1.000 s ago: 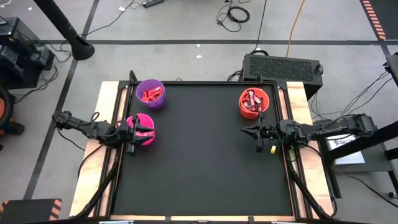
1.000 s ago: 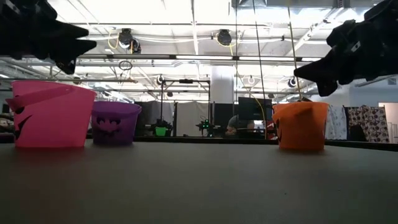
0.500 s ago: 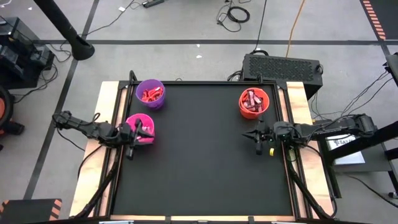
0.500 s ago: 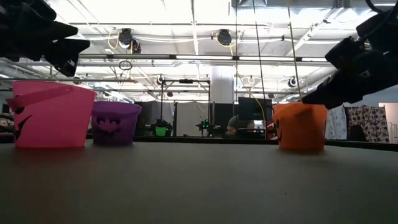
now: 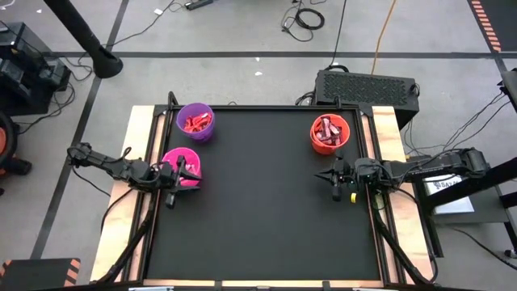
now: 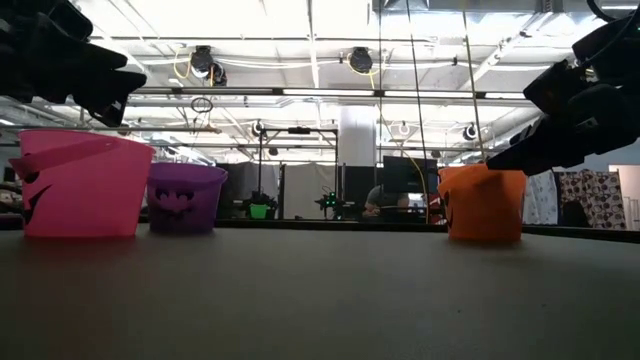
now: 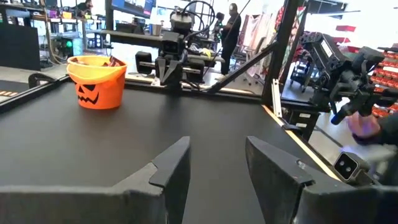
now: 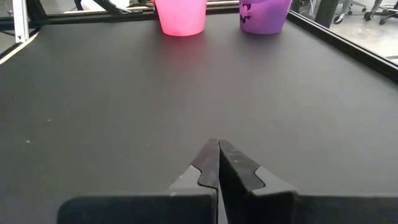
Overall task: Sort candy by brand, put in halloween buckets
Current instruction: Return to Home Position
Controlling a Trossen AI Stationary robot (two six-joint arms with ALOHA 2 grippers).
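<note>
No loose sweets seen on the black tabletop (image 5: pixel 258 212). The wrapped candy (image 5: pixel 328 129) lies inside the round plastic buckets: orange (image 6: pixel 483 205), purple (image 6: pixel 185 200) and magenta-pink (image 6: pixel 80 190).

Judged step: sorting done, arms homing.

Left claw (image 7: pixel 216 146) hangs above the pink bucket, wide and empty. Right claw (image 8: pixel 217 149) is near the orange bucket, pinched closed and empty.

Next move calls for retracting without clipping the pink rim.

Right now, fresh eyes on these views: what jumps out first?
Three small round pails on the black table mat: a purple plastic pail and a magenta-pink pail at the left edge, an orange pail far right, with red wrapped candy inside. The left gripper hangs open over the magenta-pink pail; the right gripper, shut, hovers at the right edge.
</note>
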